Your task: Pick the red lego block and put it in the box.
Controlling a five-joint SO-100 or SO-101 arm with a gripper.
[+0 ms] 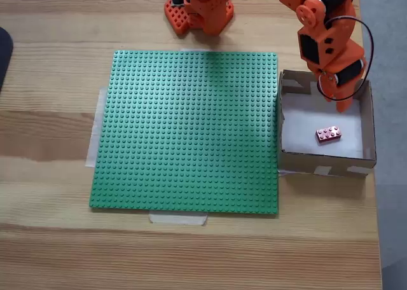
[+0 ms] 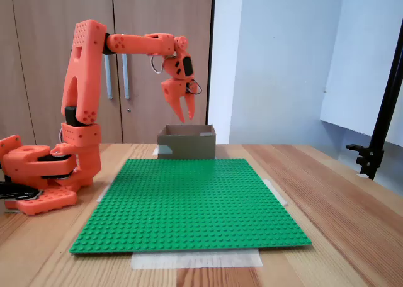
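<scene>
The red lego block (image 1: 328, 134) lies flat on the white floor of the brown cardboard box (image 1: 318, 161), toward its front right in a fixed view from above. In a fixed view from the side the box (image 2: 186, 142) stands behind the green plate, and its walls hide the block. My orange gripper (image 2: 186, 115) hangs above the box, fingers pointing down, mostly closed with nothing between them. From above, the gripper (image 1: 340, 85) hovers over the box's rear edge, apart from the block.
A big green studded baseplate (image 1: 184, 131) is taped to the wooden table left of the box. The arm's base (image 1: 200, 7) sits at the table's far edge. A black stand (image 2: 378, 142) rises at the right of the side view.
</scene>
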